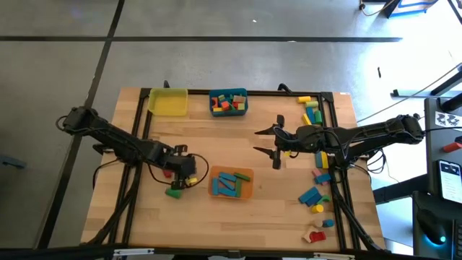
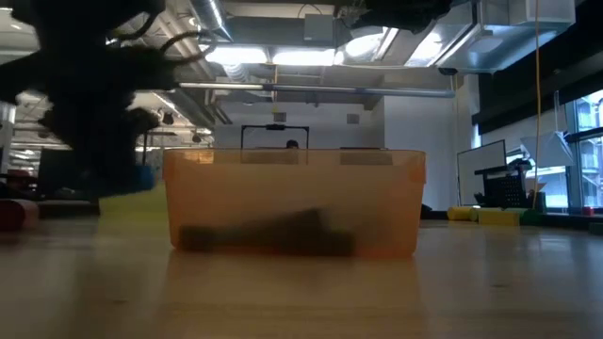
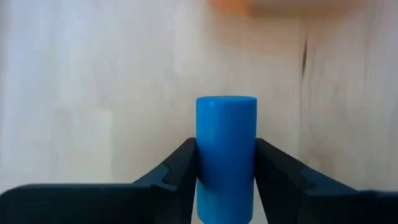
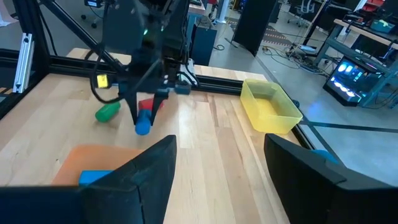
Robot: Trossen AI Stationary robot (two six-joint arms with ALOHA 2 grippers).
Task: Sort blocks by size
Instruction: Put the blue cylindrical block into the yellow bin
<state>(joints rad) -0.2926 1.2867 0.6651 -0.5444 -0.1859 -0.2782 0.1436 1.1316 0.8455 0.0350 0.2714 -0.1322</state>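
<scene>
From above, the pale wooden counter (image 1: 238, 217) carries three bins: a yellow plastic rectangular bin (image 1: 168, 102) and a teal bin (image 1: 228, 102) of mixed blocks at the far edge, and an orange translucent bin (image 1: 232, 183) holding blue pieces near the middle. The left hand (image 1: 189, 170) hangs just left of the orange bin, beside a green block (image 1: 173, 192) and a red block (image 1: 167, 174). The right hand (image 1: 273, 141) waits mid-counter, fingers spread wide, with loose coloured blocks (image 1: 315, 195) scattered along the right side.

The low view shows the orange bin's cloudy wall, dark shapes inside.

The left wrist view reveals the grip: a smooth blue wooden cylinder (image 3: 226, 155) clamped upright between the dark fingers (image 3: 177, 171).

The right wrist view shows that cylinder lifted off the counter.
</scene>
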